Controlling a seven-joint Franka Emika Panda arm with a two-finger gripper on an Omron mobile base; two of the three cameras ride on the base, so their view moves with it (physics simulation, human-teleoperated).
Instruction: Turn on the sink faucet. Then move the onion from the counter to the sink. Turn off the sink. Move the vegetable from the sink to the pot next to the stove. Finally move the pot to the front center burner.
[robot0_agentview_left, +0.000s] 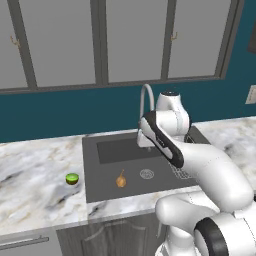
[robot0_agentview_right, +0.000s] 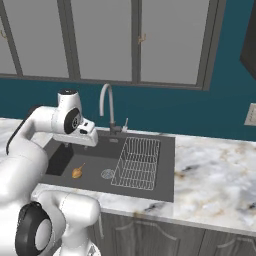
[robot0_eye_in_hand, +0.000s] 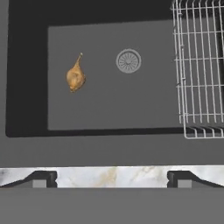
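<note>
Over the sink (robot0_agentview_right: 165, 165) our fingers (robot0_eye_in_hand: 112, 179) hang spread wide, holding nothing. We see the wire rack (robot0_agentview_right: 137, 162) along its right side, and the onion (robot0_eye_in_hand: 75, 76) on the basin floor, left of the drain (robot0_eye_in_hand: 128, 61).

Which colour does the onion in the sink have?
Tan-brown. The onion shows best in the hand view, lying on the dark grey sink floor.
</note>
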